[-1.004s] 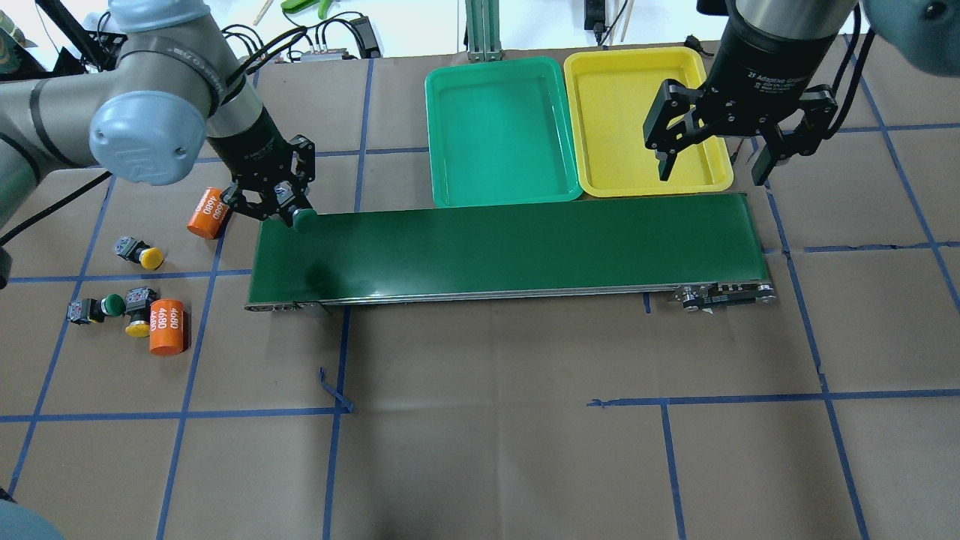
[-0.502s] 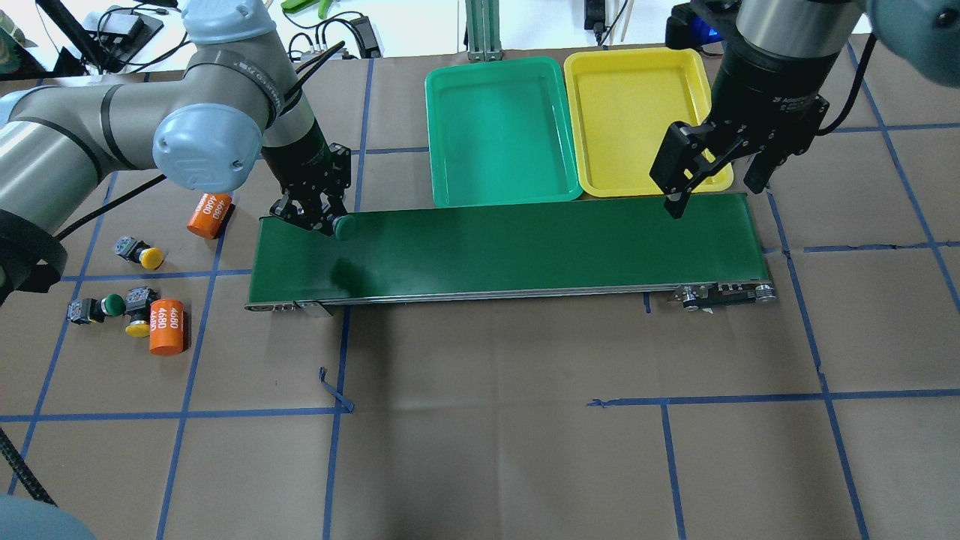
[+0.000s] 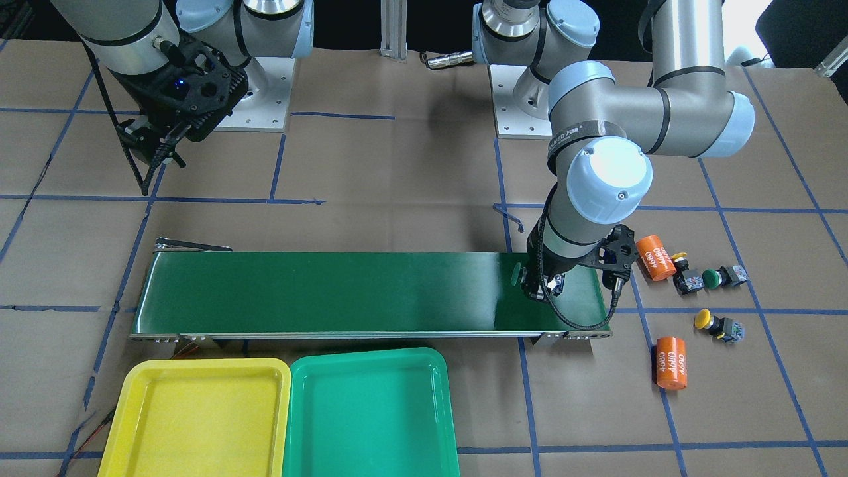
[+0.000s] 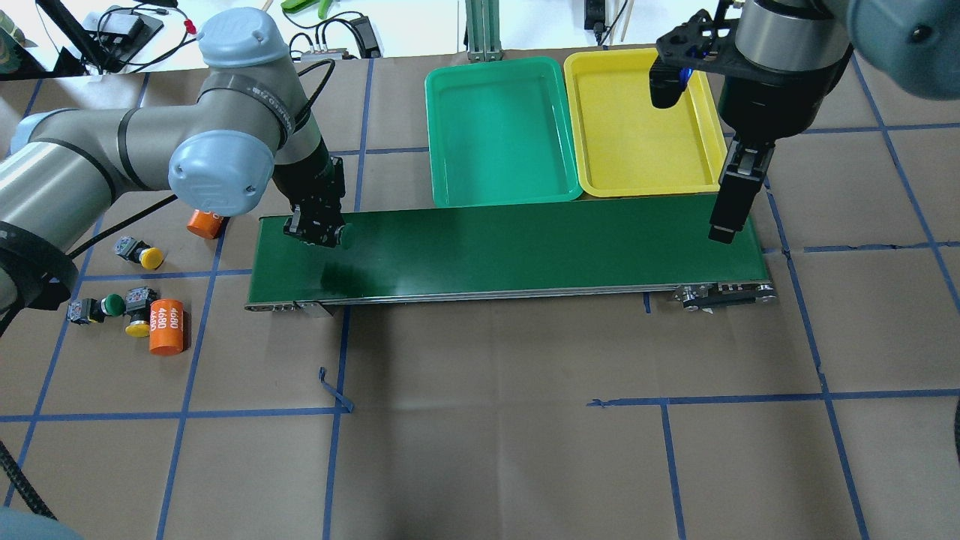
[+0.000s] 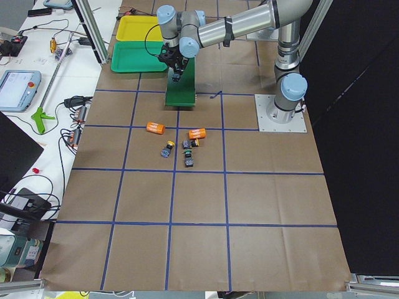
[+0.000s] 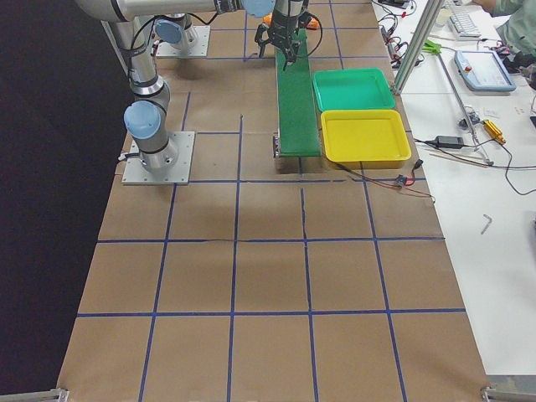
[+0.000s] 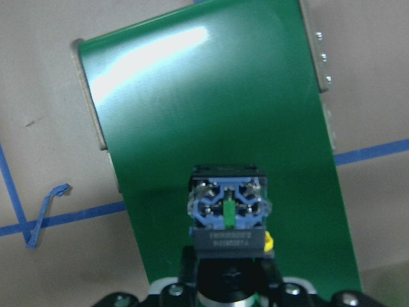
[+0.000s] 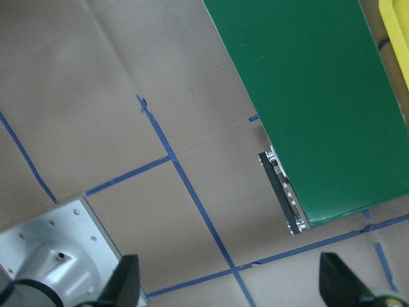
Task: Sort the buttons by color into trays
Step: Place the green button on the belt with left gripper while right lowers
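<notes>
Three lay loose on the table (image 4: 487,450) at the near left: a green button (image 4: 97,307) just beside a yellow button (image 4: 139,321) and an orange cylinder (image 4: 166,327), with a second yellow button (image 4: 142,255) slightly farther. Beyond them the left gripper (image 4: 319,231) was clamped on the fourth button (image 4: 346,235), green-capped, low over the left end of the conveyor belt (image 4: 525,240), while the right gripper (image 4: 726,225) hung spread wide over the belt's right end. Farthest, the green tray (image 4: 499,135) and yellow tray (image 4: 637,127) held nothing, so seemingly nothing was sorted yet and all four were left.
</notes>
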